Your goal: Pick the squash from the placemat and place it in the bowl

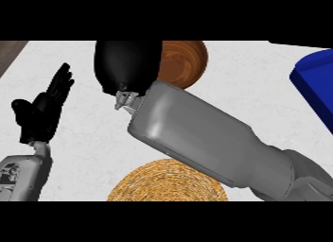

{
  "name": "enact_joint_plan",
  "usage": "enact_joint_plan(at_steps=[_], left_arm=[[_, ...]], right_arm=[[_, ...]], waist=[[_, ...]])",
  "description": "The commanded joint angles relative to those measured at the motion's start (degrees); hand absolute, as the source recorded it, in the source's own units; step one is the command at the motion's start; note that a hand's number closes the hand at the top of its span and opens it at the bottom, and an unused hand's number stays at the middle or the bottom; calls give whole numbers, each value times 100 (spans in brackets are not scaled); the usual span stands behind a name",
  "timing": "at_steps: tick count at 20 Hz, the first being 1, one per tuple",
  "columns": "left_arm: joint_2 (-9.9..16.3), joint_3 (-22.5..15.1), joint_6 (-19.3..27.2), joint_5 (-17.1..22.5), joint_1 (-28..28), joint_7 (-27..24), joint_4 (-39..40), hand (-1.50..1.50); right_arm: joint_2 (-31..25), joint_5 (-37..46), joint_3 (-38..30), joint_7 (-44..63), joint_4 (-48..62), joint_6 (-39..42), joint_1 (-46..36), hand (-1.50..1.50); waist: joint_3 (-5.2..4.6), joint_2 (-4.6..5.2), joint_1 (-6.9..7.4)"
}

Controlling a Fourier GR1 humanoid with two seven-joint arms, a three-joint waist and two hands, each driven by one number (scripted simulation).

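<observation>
Two hands: right hand (127, 64) hides the bowl's (187, 59) near edge, grip unclear; left hand (43, 111) rests open.

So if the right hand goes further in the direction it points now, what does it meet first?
Most likely the wooden bowl: the right hand points up the view and already overlaps the bowl's left side. Depth is unclear, so it may be above the bowl rather than touching it.
</observation>
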Motion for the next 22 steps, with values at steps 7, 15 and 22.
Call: enact_joint_plan(at_steps=[7, 15, 22], left_arm=[[-99, 34, 138, -68, 269, -161, -94, 0], [-94, 59, 177, -145, 415, -174, -195, 0], [135, 308, -41, 99, 313, 57, -378, 0]], right_arm=[[72, -490, -172, 596, 1023, -1555, -334, 150], [73, -563, -761, -1276, 2700, -2737, -63, 150], [75, -906, -1361, -2371, 4051, -3224, -403, 150]], waist=[[13, 17, -215], [21, 50, -343], [23, 70, -306]])
